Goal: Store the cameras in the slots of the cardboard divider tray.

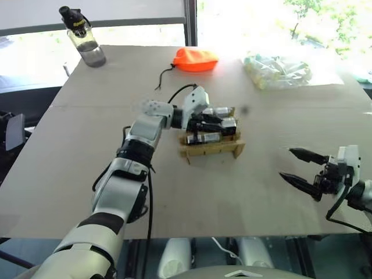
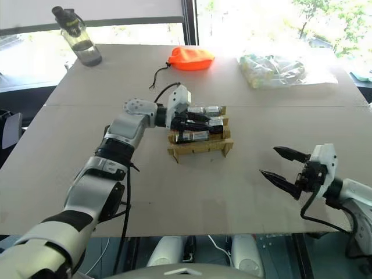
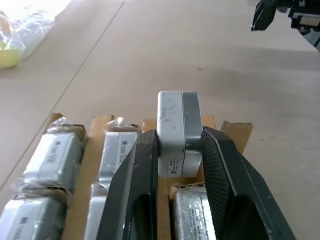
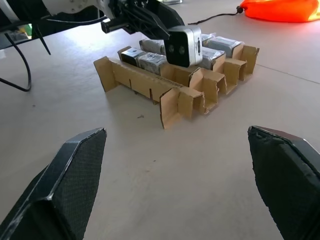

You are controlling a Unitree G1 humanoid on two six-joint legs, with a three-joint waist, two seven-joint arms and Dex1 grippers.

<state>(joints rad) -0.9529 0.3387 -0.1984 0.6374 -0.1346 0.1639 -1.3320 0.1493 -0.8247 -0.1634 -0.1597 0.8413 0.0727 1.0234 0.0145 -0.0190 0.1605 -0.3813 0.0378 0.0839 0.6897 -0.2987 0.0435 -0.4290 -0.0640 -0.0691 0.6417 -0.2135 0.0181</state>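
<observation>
The cardboard divider tray [image 1: 210, 149] lies mid-table, with several plastic-wrapped cameras [image 3: 52, 152] sitting in its slots. My left gripper [image 1: 218, 123] reaches over the tray from the left and is shut on one bare silver-grey camera [image 3: 177, 130]. Its black fingers [image 3: 142, 170] clamp the camera's two sides. In the right wrist view that held camera [image 4: 184, 46] hangs just above the tray's near row, lens face outward. My right gripper [image 1: 288, 163] hovers open and empty over the table, right of the tray and nearer the front edge.
An orange pouch [image 1: 195, 59] with a black cord lies behind the tray. A clear bag of pale items [image 1: 276, 71] sits at the back right, and a water bottle [image 1: 84, 38] stands at the back left. Bare tabletop separates the tray from my right gripper.
</observation>
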